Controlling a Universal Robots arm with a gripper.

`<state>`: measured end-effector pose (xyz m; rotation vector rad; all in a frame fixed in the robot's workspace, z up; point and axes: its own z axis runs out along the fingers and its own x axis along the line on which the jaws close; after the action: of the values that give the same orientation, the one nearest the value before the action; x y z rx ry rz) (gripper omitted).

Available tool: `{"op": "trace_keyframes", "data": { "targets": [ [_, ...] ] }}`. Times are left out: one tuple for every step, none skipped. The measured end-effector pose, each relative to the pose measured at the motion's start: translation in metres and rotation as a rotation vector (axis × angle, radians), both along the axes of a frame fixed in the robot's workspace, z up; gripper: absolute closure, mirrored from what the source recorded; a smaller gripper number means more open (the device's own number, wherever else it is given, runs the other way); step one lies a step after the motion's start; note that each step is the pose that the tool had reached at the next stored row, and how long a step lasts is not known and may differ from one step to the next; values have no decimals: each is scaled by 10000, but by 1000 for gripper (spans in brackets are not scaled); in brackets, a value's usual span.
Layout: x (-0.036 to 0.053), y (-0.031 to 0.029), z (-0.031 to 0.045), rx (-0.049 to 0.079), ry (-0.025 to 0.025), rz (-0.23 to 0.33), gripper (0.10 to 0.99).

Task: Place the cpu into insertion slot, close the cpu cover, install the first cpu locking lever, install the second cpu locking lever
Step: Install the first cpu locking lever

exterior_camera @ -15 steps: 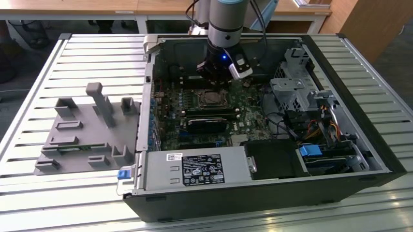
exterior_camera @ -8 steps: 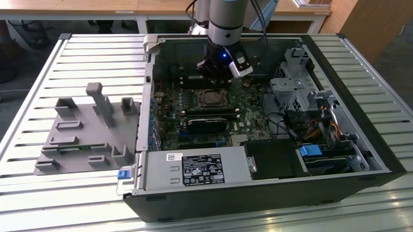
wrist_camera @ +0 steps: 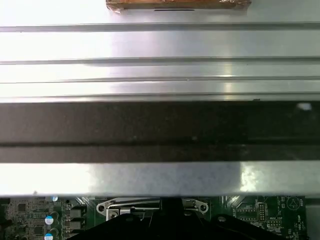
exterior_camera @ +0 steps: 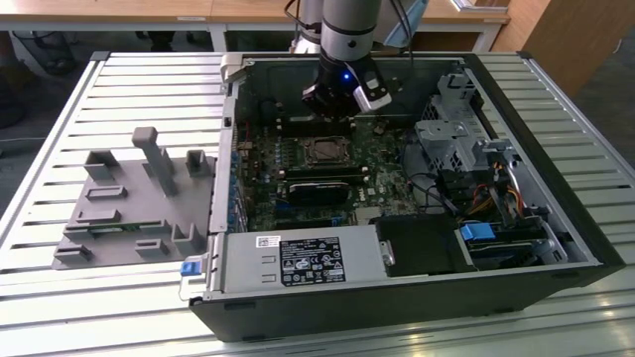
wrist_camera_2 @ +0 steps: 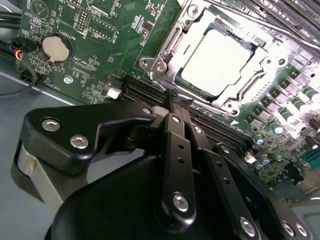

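— Green motherboard (exterior_camera: 343, 167) inside the open black computer case (exterior_camera: 555, 245) in the exterior view, lying on the slatted metal table (exterior_camera: 59, 312). Anything hard to make out?

— Plenty. Arm cut off by the frame edge; gripper (exterior_camera: 337, 111) hanging low over the board, just behind the insertion slot (exterior_camera: 325, 151), tips lost against the dark parts below. Opening not readable from here. Grey plastic fixture (exterior_camera: 129, 201) well apart, toward the exterior view's left.

— And the second wrist view?

— Much plainer. Silver-grey cpu (wrist_camera_2: 220, 62) seated in the insertion slot (wrist_camera_2: 159, 65), with the cpu cover (wrist_camera_2: 187, 47) lying flat around it, chip face showing through the window. All four corners of the socket within the picture. Glare on the chip face, washing out any surface detail.

— Gripper (wrist_camera_2: 172, 96) there?

— Black fingers (wrist_camera_2: 175, 150) drawn together to a single point, nothing pinched between them. Tip poised over the long black slots (wrist_camera_2: 150, 92) just beside the socket; touching or merely above, cannot tell. Round coin battery (wrist_camera_2: 54, 47) off to one side.

— First wrist view?

— Mostly the dark case wall (wrist_camera: 160, 130) and bright table slats (wrist_camera: 160, 45). Thin strip of motherboard (wrist_camera: 30, 215) along one edge, a sliver of the socket's metal frame (wrist_camera: 125, 206), and the gripper (wrist_camera: 160, 227) as a black shape, largely cropped away.
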<state>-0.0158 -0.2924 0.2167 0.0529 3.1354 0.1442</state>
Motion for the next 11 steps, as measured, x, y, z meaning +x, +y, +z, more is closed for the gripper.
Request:
{"op": "trace_keyframes", "data": {
  "targets": [
    [0, 0, 0, 1, -1, 0, 980],
    [0, -1, 0, 0, 0, 0, 980],
    [0, -3, 0, 0, 1, 0, 980],
    [0, -5, 1, -1, 1, 0, 980],
    [0, -8, 1, -2, 1, 0, 980],
    [0, -11, 1, -2, 1, 1, 980],
    [0, -14, 1, -2, 1, 0, 980],
    [0, -17, 1, -2, 1, 0, 980],
    [0, -21, 1, -1, 1, 0, 980],
    [1, -25, 1, -2, 1, 0, 980],
    [1, -30, 1, -1, 1, 0, 980]
  ]
}}
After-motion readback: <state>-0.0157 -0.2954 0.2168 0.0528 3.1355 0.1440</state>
